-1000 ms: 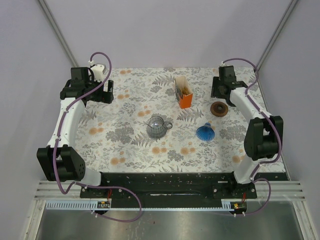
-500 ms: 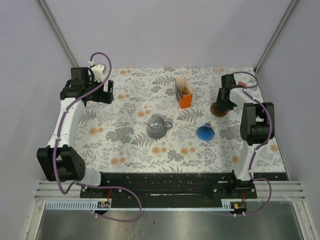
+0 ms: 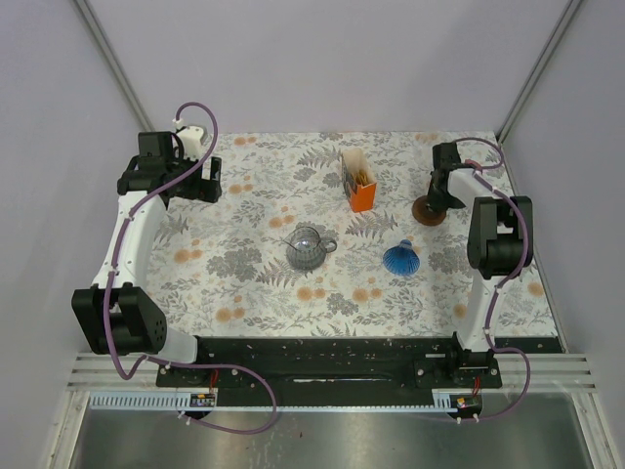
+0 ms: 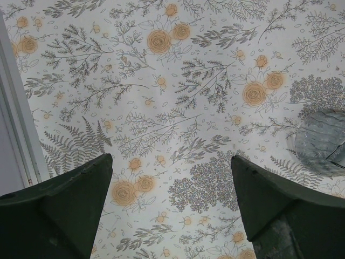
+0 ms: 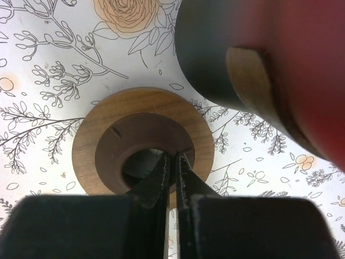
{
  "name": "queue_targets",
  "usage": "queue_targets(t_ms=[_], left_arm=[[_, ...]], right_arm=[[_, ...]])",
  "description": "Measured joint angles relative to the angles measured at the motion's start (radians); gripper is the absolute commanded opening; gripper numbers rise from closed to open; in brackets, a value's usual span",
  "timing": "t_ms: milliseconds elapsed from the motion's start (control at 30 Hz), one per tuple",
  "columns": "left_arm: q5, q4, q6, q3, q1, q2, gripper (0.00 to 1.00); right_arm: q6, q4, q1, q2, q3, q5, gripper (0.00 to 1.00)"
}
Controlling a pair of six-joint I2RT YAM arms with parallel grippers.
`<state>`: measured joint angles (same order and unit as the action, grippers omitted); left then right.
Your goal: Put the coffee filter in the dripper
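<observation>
Pointing into the wooden ring [image 5: 89, 143], the right gripper [image 5: 172, 162] seems nearly closed.

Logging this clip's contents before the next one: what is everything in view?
filter holder: one, orange, far centre
glass pot: one, clear, centre of the cloth
blue dripper: one, blue, right of the glass pot
wooden ring: one, brown, far right, beneath the right gripper
tablecloth: one, floral, white with orange and grey
left gripper: one, dark, open, above bare cloth, far left
right gripper: one, black, jaws nearly together at the ring's hole
</observation>
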<state>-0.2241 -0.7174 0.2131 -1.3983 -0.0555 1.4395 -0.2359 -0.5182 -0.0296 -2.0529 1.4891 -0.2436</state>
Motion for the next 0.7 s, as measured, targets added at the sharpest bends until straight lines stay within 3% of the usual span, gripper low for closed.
queue_targets(t_ms=[233, 433, 567, 700], left_arm=[[-0.004, 0.0, 0.0, 0.0, -0.001, 0.0, 0.95], [-0.076, -0.09, 0.001, -0.079, 0.008, 0.002, 0.92], [-0.17, -0.154, -0.008, -0.208, 0.052, 0.003, 0.9], [-0.288, -0.174, -0.054, -0.313, 0.162, 0.003, 0.91]], right_arm=[[0.023, -0.027, 0.0, 0.04, -0.008, 0.002, 0.0], [0.059, -0.051, -0.026, 0.249, -0.023, -0.009, 0.0], [0.109, -0.014, -0.148, 0.437, -0.014, -0.043, 0.0], [0.137, 0.097, -0.347, 0.553, -0.006, -0.019, 0.0]])
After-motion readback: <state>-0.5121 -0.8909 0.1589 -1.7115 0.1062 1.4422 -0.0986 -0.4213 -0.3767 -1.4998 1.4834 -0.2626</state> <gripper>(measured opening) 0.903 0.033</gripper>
